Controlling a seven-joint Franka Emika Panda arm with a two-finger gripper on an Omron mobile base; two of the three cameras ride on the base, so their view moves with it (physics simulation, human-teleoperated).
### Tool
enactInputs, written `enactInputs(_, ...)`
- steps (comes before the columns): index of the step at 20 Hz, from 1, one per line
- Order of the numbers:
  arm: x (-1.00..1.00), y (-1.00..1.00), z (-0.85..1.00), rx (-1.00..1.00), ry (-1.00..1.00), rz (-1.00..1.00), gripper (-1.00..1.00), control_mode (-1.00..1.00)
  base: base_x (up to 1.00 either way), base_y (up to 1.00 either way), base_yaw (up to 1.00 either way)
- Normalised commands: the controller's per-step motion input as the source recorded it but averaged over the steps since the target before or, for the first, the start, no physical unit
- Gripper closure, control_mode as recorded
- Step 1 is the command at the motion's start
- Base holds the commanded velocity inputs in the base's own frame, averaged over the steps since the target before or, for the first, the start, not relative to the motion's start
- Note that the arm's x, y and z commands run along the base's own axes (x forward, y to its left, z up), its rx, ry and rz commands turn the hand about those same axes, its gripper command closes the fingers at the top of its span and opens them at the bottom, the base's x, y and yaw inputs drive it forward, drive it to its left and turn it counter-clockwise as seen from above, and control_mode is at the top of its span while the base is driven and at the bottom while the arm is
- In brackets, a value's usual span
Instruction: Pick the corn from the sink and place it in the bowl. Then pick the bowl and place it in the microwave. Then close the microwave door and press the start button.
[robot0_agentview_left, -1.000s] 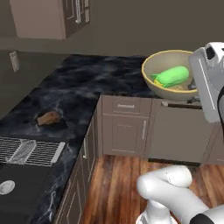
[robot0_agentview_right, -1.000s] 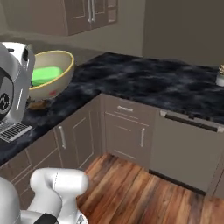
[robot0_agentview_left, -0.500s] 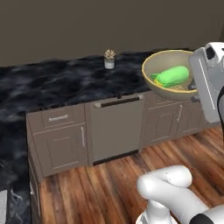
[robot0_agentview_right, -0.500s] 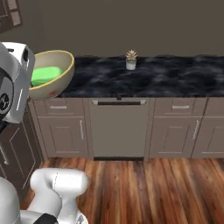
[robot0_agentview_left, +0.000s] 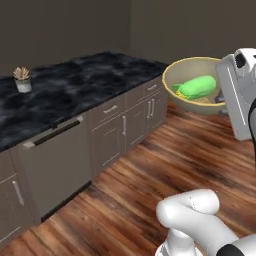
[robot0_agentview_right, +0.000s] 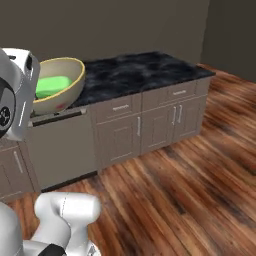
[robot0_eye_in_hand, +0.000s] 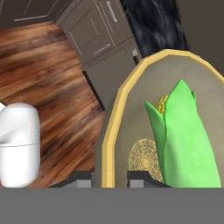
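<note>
Lying inside bowl (robot0_agentview_left: 197, 86): corn (robot0_agentview_left: 197, 86), green husk lengthwise, yellow tip showing at one end. Bowl held aloft, tilted, well above wood floor (robot0_agentview_left: 150, 185), clear of table (robot0_agentview_left: 75, 80). Bowl rim pinched between fingers (robot0_eye_in_hand: 140, 177): in hand view one dark tip outside the yellow rim, other inside against speckled interior; grasp clenched on bowl wall. Gripper (robot0_eye_in_hand: 109, 178) at bowl's near edge, white wrist housing just beside bowl in both base views. Behind and below bowl: dark marbled table running over grey cabinets (robot0_agentview_right: 155, 125) and a dishwasher front (robot0_agentview_left: 55, 160). Small potted plant (robot0_agentview_left: 22, 79) standing on table, well apart from bowl, toward far left of left base view. Plain dark wall behind table.
</note>
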Motion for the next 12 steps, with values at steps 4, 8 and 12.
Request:
enactInputs(4, 0.0, 0.0, 0.0, 0.0, 0.0, 0.0, 1.0, 1.0, 0.0, -0.38, -0.75)
enactInputs(8, 0.0, 0.0, 0.0, 0.0, 0.0, 0.0, 1.0, 1.0, 0.0, -0.44, -0.73)
enactInputs(12, 0.0, 0.0, 0.0, 0.0, 0.0, 0.0, 1.0, 1.0, 0.0, -0.46, -0.7)
